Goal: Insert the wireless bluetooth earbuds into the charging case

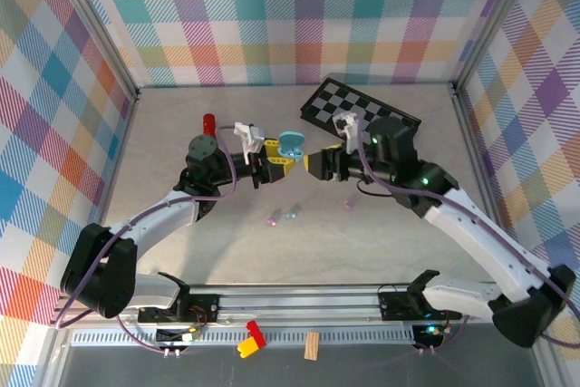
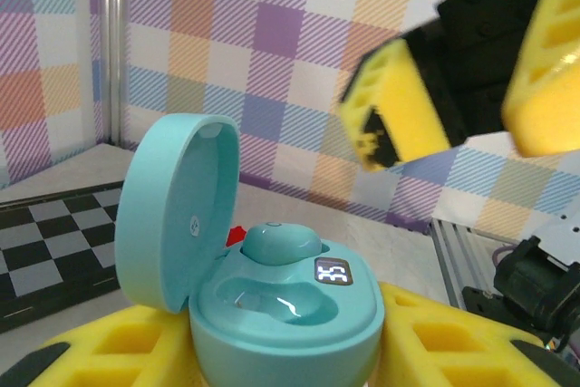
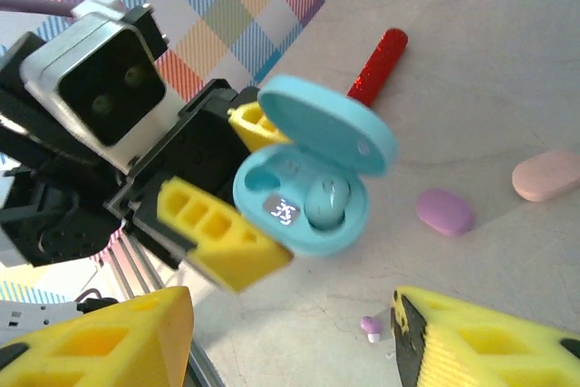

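Holding the open case [image 3: 308, 197] tight in the left gripper [image 1: 276, 157], one bud [image 3: 324, 204] inside, right gripper [image 1: 310, 163] open and empty.

Two slim robot arms, left arm [image 1: 154, 215] and right arm [image 1: 480, 233] in white shells with black joints, thin purple cables [image 1: 234, 169] along both, black left gripper [image 1: 276, 153] and right gripper [image 1: 317, 163], chunky yellow fingers [image 3: 100, 342] with square hollows, green lights [image 1: 423, 180], silver-white twin-lens camera box [image 3: 100, 79].

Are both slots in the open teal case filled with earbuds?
No, one earbud sits in the charging case; the slot beside it is empty.
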{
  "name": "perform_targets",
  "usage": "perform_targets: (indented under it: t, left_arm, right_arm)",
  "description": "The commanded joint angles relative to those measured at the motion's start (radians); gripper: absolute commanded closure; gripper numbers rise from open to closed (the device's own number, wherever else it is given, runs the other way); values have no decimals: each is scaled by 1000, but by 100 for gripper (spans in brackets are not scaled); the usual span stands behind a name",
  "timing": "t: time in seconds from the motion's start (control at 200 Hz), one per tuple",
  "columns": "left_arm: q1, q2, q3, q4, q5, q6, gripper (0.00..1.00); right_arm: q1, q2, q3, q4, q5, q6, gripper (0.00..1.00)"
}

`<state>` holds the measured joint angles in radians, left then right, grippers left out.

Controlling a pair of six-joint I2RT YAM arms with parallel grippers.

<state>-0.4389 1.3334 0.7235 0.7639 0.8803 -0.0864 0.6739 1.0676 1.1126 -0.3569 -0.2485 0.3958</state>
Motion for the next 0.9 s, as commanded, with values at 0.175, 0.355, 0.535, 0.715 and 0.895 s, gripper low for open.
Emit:
perform_targets:
  t: [0.175, 0.355, 0.535, 0.715, 0.895]
  left_arm:
    - [35, -19, -37, 173, -106, -54, 58]
    - [52, -53, -58, 227, -119, -91, 58]
    - [60, -119, -85, 198, -116, -96, 58]
    - [62, -189, -101, 137, -117, -78, 58]
    - [62, -234, -99, 97, -115, -75, 58]
  right_arm:
    - [1, -28, -166, 11, 103, 108, 39]
    - [1, 135, -202, 76, 77, 103, 38]
    - [1, 345, -166, 148, -50, 9, 37]
    - [1, 579, -75, 164, -197, -87, 36]
    - [1, 773, 42, 136, -322, -167, 33]
